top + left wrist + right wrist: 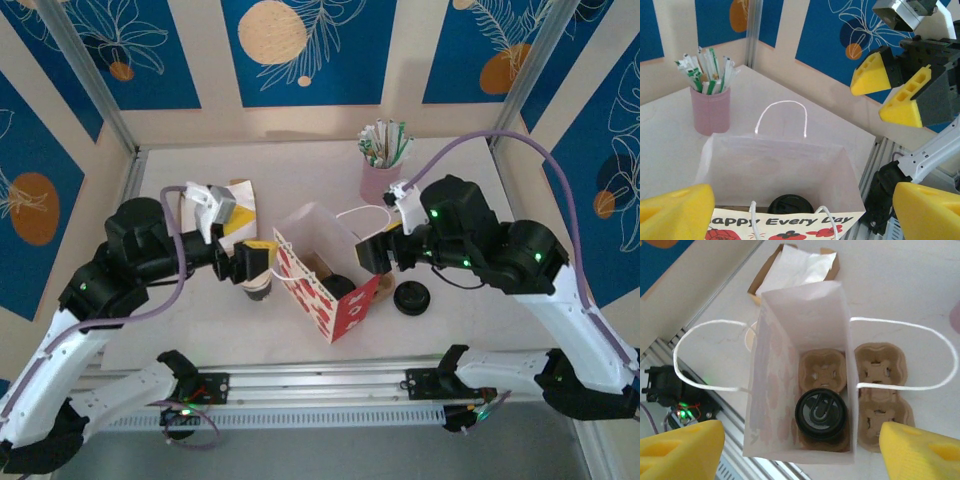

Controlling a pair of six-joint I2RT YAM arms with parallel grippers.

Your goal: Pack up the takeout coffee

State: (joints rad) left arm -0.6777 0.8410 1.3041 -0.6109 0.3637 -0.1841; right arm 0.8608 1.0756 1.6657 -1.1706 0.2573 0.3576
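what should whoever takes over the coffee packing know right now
Left gripper: open, empty, close by the small off-white paper cup, which stands left of the white paper bag.
Right gripper: open, empty, at the bag's right side.
Done: a black-lidded cup sits in a cardboard carrier inside the bag.
Left: paper cup not yet bagged; a loose round black plastic lid lies right of the bag.

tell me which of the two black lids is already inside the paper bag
The lid sitting on the pulp carrier at the bottom of the white bag. The other black lid lies out on the table, right of the bag.
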